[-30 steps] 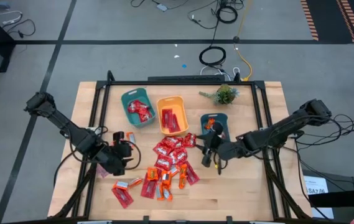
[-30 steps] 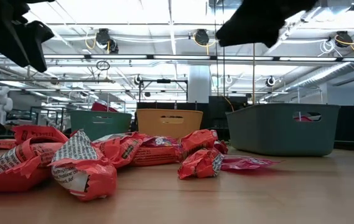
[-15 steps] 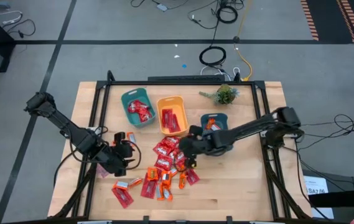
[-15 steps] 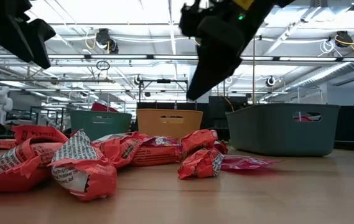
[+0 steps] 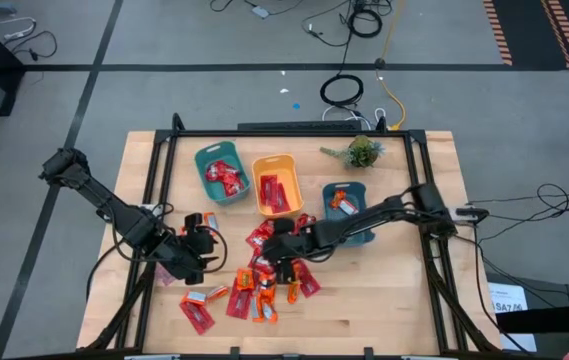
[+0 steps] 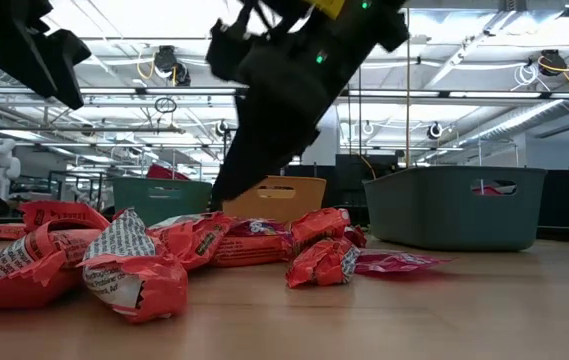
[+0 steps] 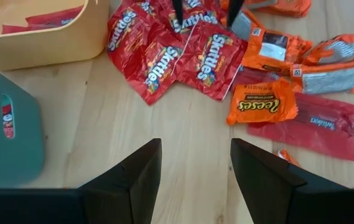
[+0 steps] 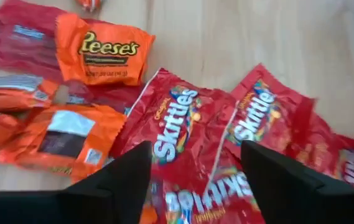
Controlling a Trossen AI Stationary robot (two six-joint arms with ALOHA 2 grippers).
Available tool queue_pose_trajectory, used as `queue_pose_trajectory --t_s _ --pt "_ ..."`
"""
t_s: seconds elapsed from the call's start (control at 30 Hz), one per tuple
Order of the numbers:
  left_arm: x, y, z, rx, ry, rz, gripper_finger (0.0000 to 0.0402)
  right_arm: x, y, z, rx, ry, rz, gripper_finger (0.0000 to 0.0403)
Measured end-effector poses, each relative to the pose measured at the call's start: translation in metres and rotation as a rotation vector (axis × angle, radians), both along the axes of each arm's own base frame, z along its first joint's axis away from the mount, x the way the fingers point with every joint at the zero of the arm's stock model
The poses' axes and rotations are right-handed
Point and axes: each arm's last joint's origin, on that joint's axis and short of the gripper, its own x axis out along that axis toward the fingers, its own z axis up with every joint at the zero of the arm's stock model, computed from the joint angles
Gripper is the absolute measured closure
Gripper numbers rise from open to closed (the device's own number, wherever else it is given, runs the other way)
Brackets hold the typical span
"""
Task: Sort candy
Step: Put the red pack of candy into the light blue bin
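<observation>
The right gripper (image 5: pixel 276 252) has swung over the candy (image 8: pixel 183 124), fingers apart above it, nothing held.

We have bare worktop (image 5: pixel 384 300) right of the candy pile (image 5: pixel 264 270); behind it the teal bin (image 5: pixel 219 172), orange bin (image 5: pixel 275 185) and plant (image 5: pixel 361 152) block passage.
</observation>
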Motion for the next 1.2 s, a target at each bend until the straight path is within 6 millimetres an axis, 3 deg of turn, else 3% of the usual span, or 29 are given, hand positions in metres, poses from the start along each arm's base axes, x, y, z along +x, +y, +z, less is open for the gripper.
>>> queue_pose_trajectory --t_s 0.23,0.4,0.6,0.77,1.1,1.2 --pt "0.002 -0.001 0.001 -0.017 -0.023 0.000 0.0198 0.010 0.000 -0.022 -0.003 -0.009 -0.007 0.0129" --pt "0.002 -0.002 0.002 -0.022 -0.030 0.000 0.0198 0.014 -0.001 -0.034 -0.006 -0.003 -0.014 0.0134" --pt "0.003 -0.002 0.002 -0.024 -0.032 0.000 0.0198 0.014 -0.002 -0.033 -0.003 -0.005 -0.018 0.0154" --pt "0.003 -0.002 0.002 -0.025 -0.032 0.000 0.0198 0.013 -0.002 -0.028 -0.003 -0.019 -0.015 0.0209" --pt "0.003 -0.002 0.002 -0.028 -0.036 0.000 0.0198 0.013 -0.002 -0.023 -0.004 -0.028 -0.012 0.0385" --pt "0.003 -0.002 0.002 -0.028 -0.036 0.000 0.0198 0.011 -0.002 -0.013 -0.001 -0.045 -0.009 0.0395"
